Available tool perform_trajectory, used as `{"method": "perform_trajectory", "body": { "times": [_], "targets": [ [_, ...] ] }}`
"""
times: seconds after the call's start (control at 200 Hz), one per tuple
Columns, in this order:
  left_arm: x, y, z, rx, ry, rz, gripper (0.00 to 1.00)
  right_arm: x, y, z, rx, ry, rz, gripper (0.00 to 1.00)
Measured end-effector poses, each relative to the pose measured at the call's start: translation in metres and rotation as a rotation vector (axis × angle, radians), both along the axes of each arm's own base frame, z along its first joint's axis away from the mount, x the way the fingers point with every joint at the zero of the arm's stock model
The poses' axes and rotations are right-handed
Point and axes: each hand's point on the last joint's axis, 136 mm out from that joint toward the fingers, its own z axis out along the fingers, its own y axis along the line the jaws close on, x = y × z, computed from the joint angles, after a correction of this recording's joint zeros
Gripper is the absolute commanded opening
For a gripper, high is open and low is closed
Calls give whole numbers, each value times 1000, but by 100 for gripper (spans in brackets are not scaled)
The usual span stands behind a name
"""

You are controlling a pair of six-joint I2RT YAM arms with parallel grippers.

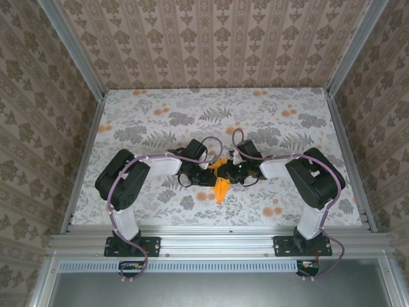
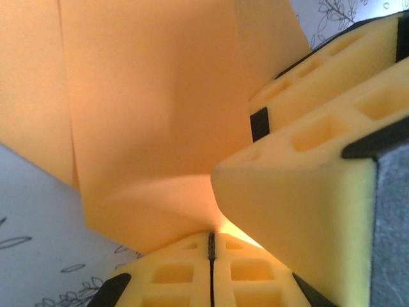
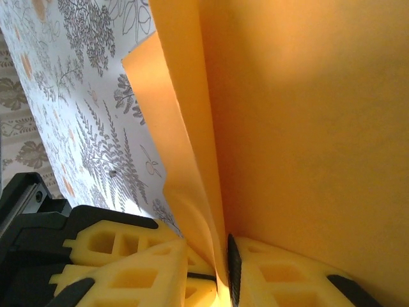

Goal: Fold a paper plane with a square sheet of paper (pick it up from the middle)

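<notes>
The orange paper [image 1: 221, 189], folded into a narrow pointed shape, hangs between my two grippers at mid-table, its tip toward the near edge. My left gripper [image 1: 213, 173] is shut, its pads pressed together at the paper's lower edge [image 2: 160, 115], seen close in the left wrist view [image 2: 211, 240]. My right gripper [image 1: 230, 171] faces it from the right and is closing on the layered paper [image 3: 307, 128] between its pads [image 3: 225, 281]. The right gripper's yellow fingers [image 2: 307, 192] almost touch the left one's. The paper's middle is hidden by both grippers.
The flower-print tabletop [image 1: 160, 121] lies below, open on all sides of the grippers. Patterned walls and aluminium posts [image 1: 83, 64] enclose it. The left gripper's yellow finger [image 3: 108, 246] sits close beside the right gripper's jaws.
</notes>
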Motion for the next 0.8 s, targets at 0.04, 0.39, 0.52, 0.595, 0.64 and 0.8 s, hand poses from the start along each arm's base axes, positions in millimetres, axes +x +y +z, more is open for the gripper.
{"method": "perform_trajectory", "body": {
  "times": [0.04, 0.39, 0.52, 0.595, 0.64, 0.8],
  "targets": [
    [0, 1, 1, -2, -1, 1, 11, -1, 1, 0, -2, -1, 5, 23],
    [10, 4, 46, -79, -67, 39, 35, -2, 2, -3, -13, -8, 25, 8],
    [15, 11, 63, -101, -89, 72, 44, 0, 4, 1, 2, -16, 19, 5],
    [15, 17, 69, -107, -91, 98, 49, 3, 6, 9, 24, -28, 9, 3],
    [16, 21, 71, -110, -90, 116, 53, 6, 8, 17, 43, -40, 5, 3],
    [14, 34, 83, -133, -85, 191, 63, 21, 13, 50, 140, -94, -37, 2]
  ]
}}
